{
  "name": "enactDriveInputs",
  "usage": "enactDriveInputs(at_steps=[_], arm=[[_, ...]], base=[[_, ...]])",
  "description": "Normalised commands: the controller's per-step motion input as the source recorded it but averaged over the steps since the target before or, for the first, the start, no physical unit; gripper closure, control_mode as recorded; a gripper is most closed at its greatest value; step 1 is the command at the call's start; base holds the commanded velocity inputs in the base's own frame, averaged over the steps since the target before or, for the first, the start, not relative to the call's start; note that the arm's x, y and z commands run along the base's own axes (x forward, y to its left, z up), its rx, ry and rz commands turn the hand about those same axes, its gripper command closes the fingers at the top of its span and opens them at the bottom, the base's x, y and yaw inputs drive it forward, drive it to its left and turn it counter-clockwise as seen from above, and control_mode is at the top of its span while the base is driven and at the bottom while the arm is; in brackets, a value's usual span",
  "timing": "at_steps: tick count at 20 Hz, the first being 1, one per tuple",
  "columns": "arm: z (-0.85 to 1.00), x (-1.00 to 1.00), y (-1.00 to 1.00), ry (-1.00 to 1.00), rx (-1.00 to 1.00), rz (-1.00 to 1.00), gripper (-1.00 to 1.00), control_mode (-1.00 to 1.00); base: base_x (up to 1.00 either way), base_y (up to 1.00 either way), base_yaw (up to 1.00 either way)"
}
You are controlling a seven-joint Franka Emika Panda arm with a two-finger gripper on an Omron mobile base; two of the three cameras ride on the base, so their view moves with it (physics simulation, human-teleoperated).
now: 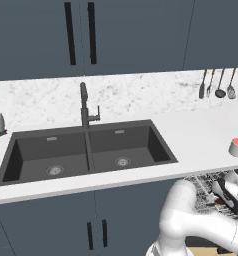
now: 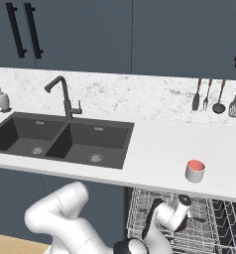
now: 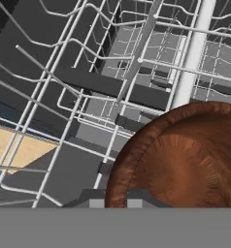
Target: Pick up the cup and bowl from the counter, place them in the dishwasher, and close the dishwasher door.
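Wire racks (image 3: 112, 92) crowding beneath bowl (image 3: 185, 160), apparently end-effector-held.

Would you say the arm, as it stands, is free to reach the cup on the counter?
Probably not yet: its fingers are closed on the bowl down in the dishwasher. Nothing crowds the cup.

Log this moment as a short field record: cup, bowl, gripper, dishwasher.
cup: upright on the counter, right of the sink, cup
bowl: bowl at the gripper, over the wire racks
gripper: gripper shut on the bowl's rim, low in the dishwasher
dishwasher: open, rack pulled out below the counter edge
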Motion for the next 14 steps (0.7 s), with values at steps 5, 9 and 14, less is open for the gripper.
enactDriveInputs(at_steps=[5, 9, 14], arm=[[-0.54, 0.31, 0.0, 0.0, 0.0, 0.0, 1.0, -1.0], [-0.67, 0.22, 0.0, 0.0, 0.0, 0.0, 1.0, -1.0], [-0.35, 0.01, 0.0, 0.0, 0.0, 0.0, 1.0, -1.0]], base=[[0.0, 0.0, 0.0], [0.0, 0.0, 0.0], [0.0, 0.0, 0.0]])
